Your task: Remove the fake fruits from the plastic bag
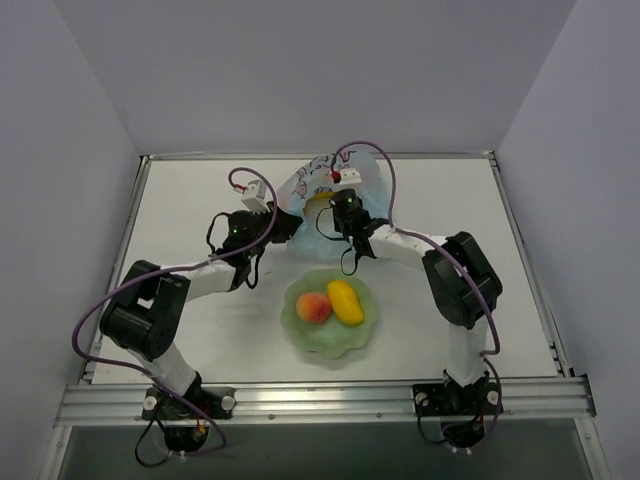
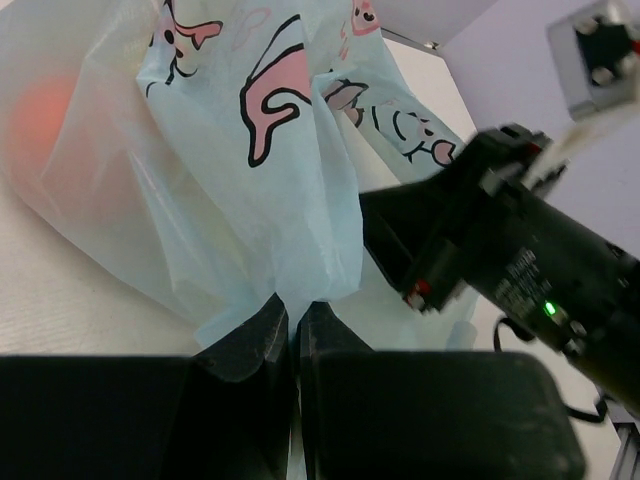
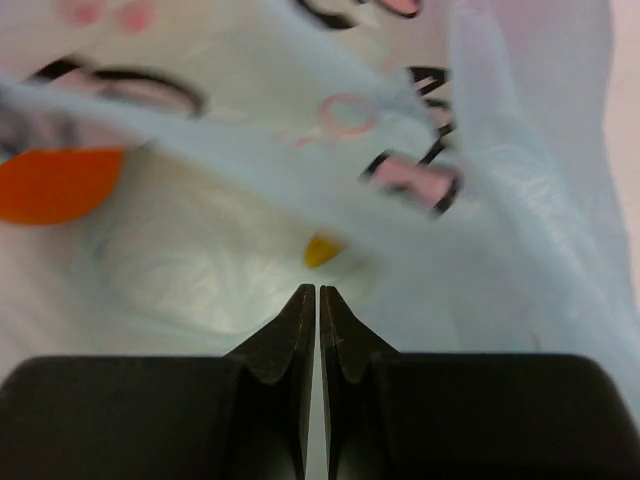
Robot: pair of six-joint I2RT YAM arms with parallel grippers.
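Two fruits (image 1: 346, 302) in bowl (image 1: 330, 346), 6 o'clock of bag (image 1: 310, 182), left gripper (image 2: 294, 310) pinching bag, right gripper (image 3: 317, 292) closed, grasp unclear.

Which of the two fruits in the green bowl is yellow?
The long mango on the right; the round peach to its left is pink-orange.

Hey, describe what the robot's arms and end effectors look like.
The left arm and right arm each have bulky black joint housings joined by white links, with a purple cable looping alongside. A small green light glows near each wrist. The left end effector and right end effector have matte black, wedge-tipped fingers.
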